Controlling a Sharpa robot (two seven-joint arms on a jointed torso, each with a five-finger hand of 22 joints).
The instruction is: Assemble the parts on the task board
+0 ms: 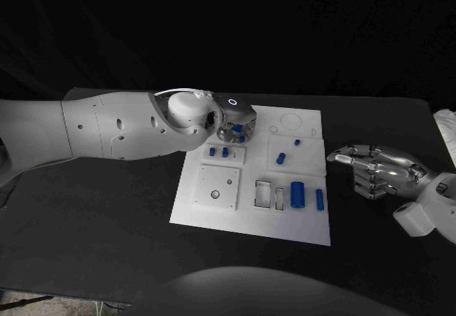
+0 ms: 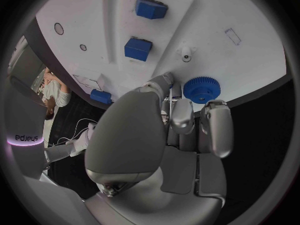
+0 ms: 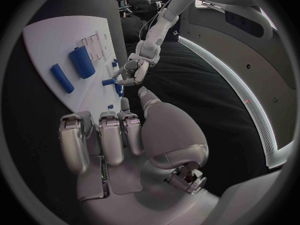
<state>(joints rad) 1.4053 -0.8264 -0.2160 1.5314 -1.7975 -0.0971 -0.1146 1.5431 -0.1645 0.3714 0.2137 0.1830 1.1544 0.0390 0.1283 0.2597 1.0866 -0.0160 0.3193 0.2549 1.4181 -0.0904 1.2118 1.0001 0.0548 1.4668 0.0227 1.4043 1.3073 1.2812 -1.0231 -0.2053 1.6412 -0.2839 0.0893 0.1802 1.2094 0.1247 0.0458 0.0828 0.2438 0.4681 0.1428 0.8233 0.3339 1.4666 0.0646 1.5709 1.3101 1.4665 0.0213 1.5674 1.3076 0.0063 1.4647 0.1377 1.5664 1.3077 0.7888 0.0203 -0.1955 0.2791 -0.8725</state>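
The left hand [image 1: 231,124] hangs over the far left corner of the task board [image 1: 214,214], fingers curled inward with nothing in them, their tips just beside a blue gear [image 2: 201,89] lying on the board. The right hand [image 1: 380,170] hovers above the black counter [image 1: 95,230] off the board's right edge, fingers curled and empty, near two blue cylinders [image 1: 298,193].
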